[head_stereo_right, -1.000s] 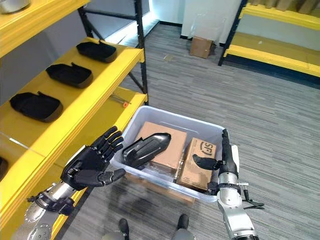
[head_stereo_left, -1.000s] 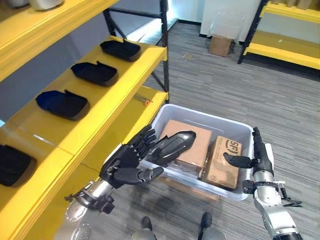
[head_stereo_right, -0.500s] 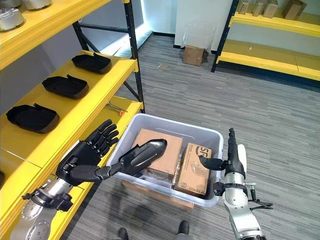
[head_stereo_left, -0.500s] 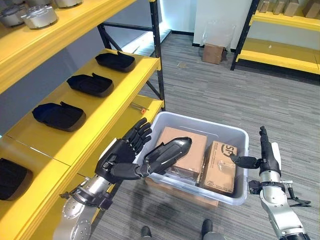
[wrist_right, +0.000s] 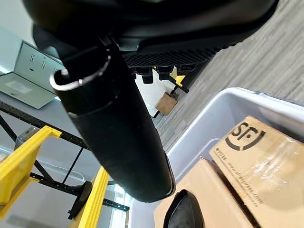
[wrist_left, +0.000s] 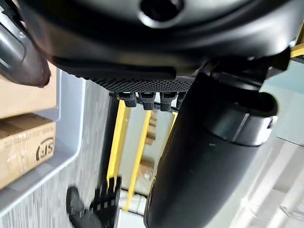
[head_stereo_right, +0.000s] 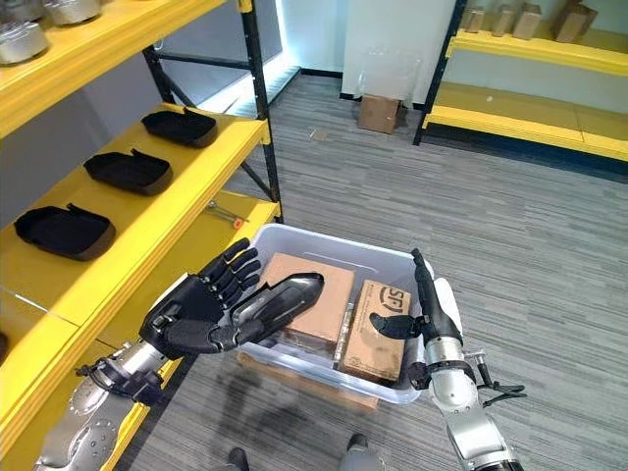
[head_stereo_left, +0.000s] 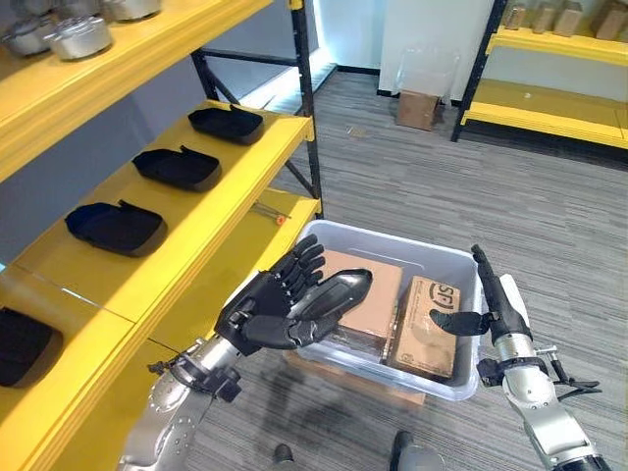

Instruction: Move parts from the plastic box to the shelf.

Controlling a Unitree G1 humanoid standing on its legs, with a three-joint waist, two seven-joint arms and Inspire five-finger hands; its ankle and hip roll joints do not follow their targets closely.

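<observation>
Grey carpet, plastic box (head_stereo_left: 461, 368); left hand (head_stereo_left: 263, 316), part (head_stereo_left: 329, 299) gripped, now nearer.

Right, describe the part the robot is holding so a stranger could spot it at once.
Find the clear plastic box on the floor beside the yellow shelf. Over its near-left corner the left hand grips a long dark part. Unlike the cardboard boxes under it, it is glossy, black and tapered.

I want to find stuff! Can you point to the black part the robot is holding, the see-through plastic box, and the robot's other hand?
black part (head_stereo_left: 339, 292), left eye view, on its glossy upper shell.
plastic box (head_stereo_left: 392, 240), left eye view, on its far rim.
right hand (head_stereo_left: 488, 304), left eye view, on the palm beside the box.
</observation>
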